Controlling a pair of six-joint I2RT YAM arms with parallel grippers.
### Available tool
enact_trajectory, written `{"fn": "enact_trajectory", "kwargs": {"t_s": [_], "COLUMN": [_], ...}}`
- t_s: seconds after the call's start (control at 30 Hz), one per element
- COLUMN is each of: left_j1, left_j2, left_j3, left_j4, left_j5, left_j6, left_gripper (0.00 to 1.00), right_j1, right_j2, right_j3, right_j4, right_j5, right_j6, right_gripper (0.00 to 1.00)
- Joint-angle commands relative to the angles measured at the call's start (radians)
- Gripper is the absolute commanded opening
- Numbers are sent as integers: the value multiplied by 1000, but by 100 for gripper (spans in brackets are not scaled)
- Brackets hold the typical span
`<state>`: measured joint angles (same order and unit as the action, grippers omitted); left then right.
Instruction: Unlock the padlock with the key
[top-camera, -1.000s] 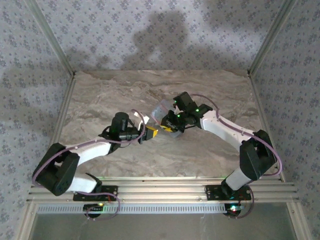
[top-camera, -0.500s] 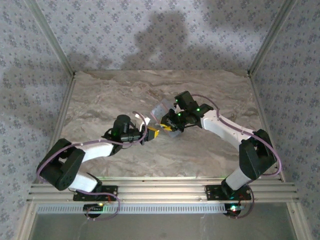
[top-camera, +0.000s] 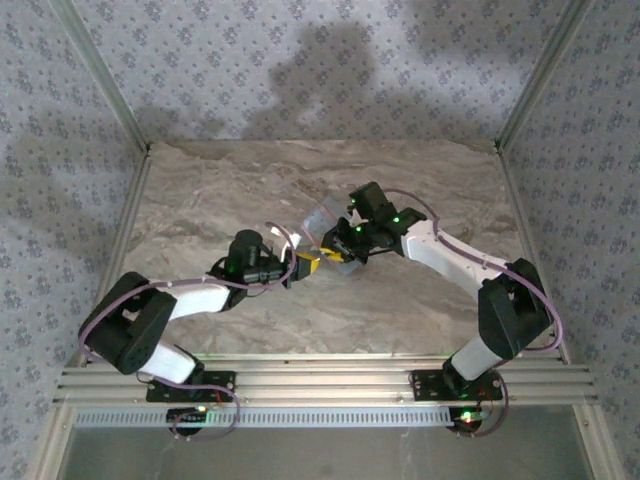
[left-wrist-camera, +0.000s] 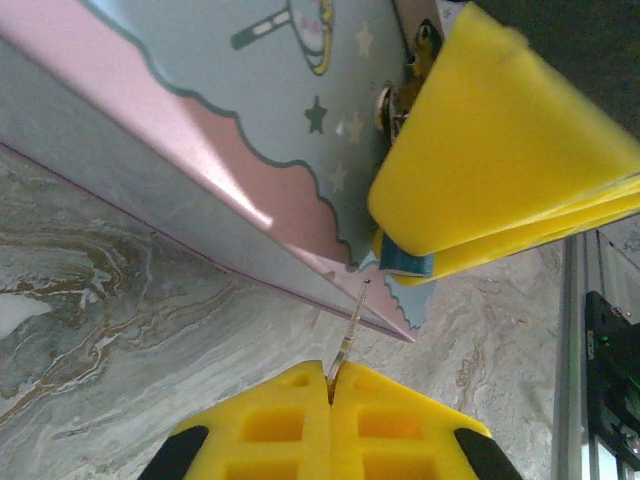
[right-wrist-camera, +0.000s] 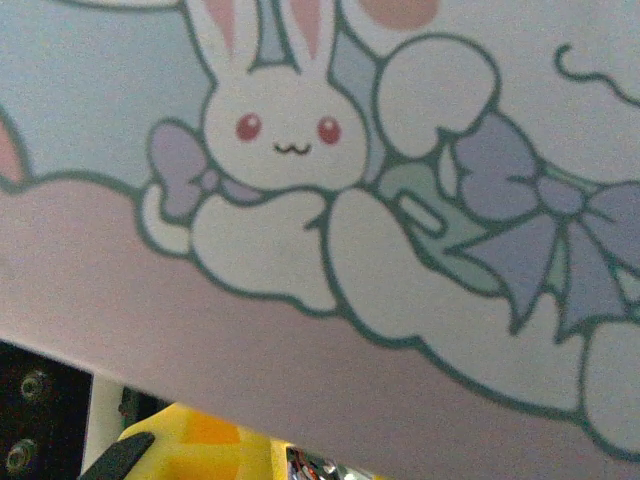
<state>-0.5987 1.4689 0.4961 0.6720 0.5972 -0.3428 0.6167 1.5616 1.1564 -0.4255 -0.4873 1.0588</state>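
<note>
Lit moderately from overhead, with large soft shadows thrown across the grey floral-patterned back wall (top-camera: 330, 60) and a pale sheen on the beige marbled desk (top-camera: 220, 190). Grainy and low in contrast from above. Blurred at close range on the pastel cartoon-printed rectangular tin (right-wrist-camera: 300, 150); streaked with white glare along its pink band in the left wrist view.

The thin key (left-wrist-camera: 347, 335) points up toward the tiny bluish padlock (left-wrist-camera: 406, 263) (partly hidden), just apart.
</note>
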Motion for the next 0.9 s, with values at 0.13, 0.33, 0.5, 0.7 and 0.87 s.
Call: {"fn": "enact_trajectory", "kwargs": {"t_s": [0.13,0.33,0.5,0.7,0.87], "left_j1": [-16,-19,-19,-20,-19], "left_j2": [-10,-26,-53,-70,-52], "left_j3": [-2,-15,-23,-21,-8], "left_j4": [77,79,71,48,49], "left_j5": [1,-10,-23,-48,-50], "left_j6": [-18,-15,-12,-3,-6], "left_gripper": [0,0,0,0,0], "right_j1": [3,3,3,8,14], "right_j2": [-6,-5,-5,-8,-8], "right_j3": [-6,-2,-3,-3,-3], "right_j4": [16,14,8,5,8], "right_j5": [-6,-3,0,1,-2], "right_j6": [6,6,3,3,9], "right_gripper": [0,0,0,0,0]}}
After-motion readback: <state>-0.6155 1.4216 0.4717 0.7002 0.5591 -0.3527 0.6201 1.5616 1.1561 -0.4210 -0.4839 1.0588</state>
